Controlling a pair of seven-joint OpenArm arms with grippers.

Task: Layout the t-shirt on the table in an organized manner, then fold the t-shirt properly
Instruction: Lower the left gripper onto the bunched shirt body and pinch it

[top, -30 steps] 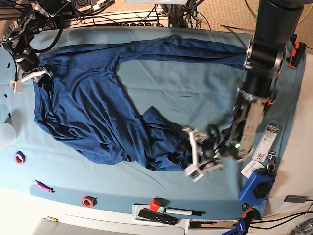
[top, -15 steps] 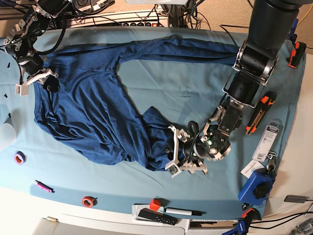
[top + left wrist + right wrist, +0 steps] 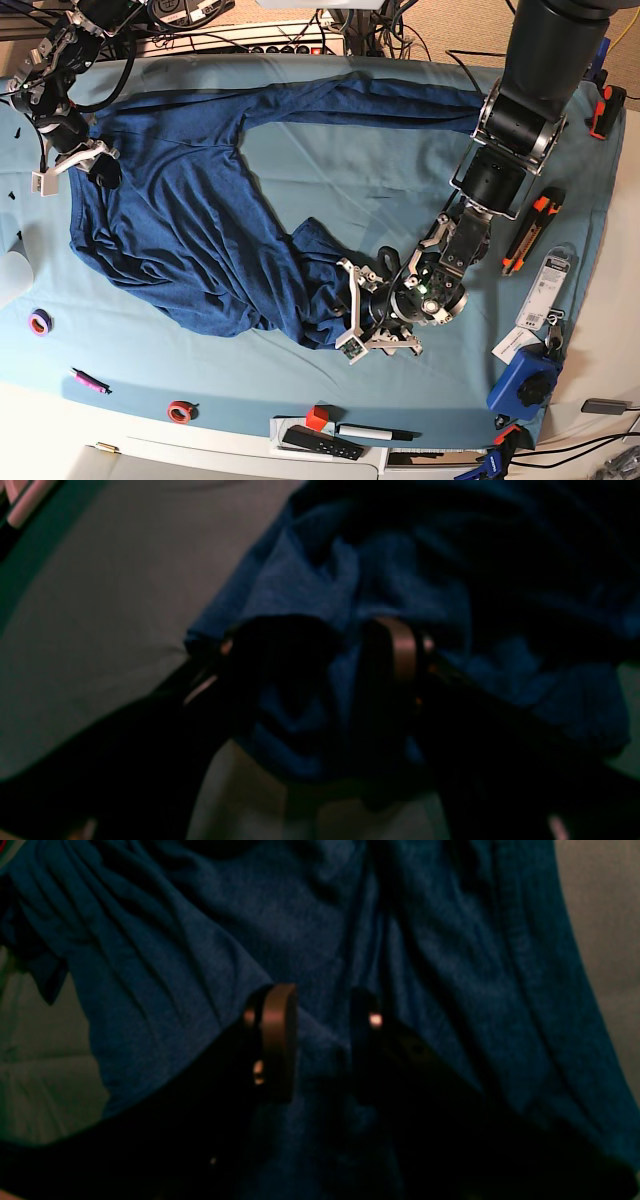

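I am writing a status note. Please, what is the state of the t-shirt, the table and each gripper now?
t-shirt: spread out unevenly, wrinkled, not folded.
table: partly covered by the shirt.
left gripper: jaws around a bunched shirt edge, not closed.
right gripper: part open and empty, above the shirt near the far corner.

t-shirt: dark navy-blue, heathered knit, soft and full of wrinkles.
pose: it lies spread but not flat, with one long band of cloth reaching along the far side toward my left arm.
near edge: bunched in folds, a clump at the front middle.
table: wide, covered with light teal cloth; the shirt covers mostly my right half.
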